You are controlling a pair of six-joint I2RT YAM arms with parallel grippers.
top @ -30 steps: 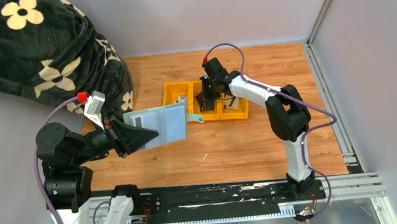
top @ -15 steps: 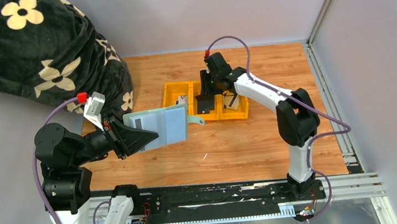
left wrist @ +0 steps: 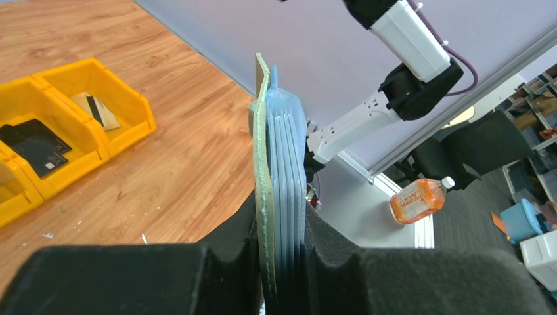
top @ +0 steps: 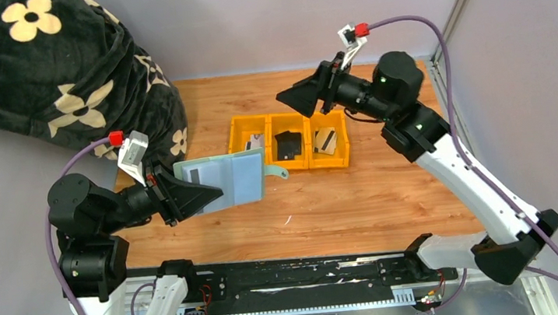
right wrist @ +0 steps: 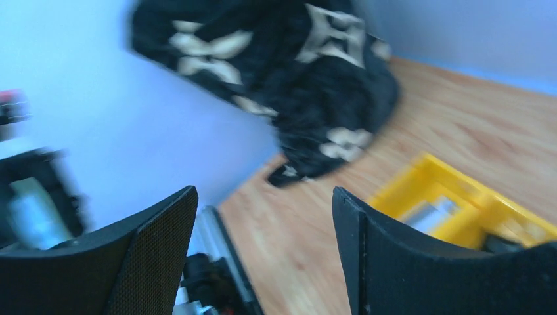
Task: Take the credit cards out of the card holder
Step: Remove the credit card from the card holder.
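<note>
My left gripper (top: 209, 192) is shut on the sage-green card holder (top: 233, 179), holding it open above the table's left side. Its light blue leaves face up and a grey striped credit card (top: 200, 170) shows in it. The left wrist view has the card holder (left wrist: 279, 164) edge-on between the pads of the left gripper (left wrist: 282, 249). The yellow tray (top: 287, 114) holds several credit cards: pale, black and tan ones (top: 326, 141). My right gripper (top: 289, 96) hangs open and empty, raised behind the tray; the right wrist view also shows the right gripper (right wrist: 263, 210) open.
A black flowered bag (top: 71, 70) fills the back left corner, close to the tray's left end. Grey walls close the back and right sides. The tray (left wrist: 128, 98) lies ahead-right of the held card holder. An orange bottle (left wrist: 420, 199) lies off the table.
My right gripper opened, left a black card in the tray's middle compartment, and rose up and back to the right. The left gripper and card holder have not moved.
</note>
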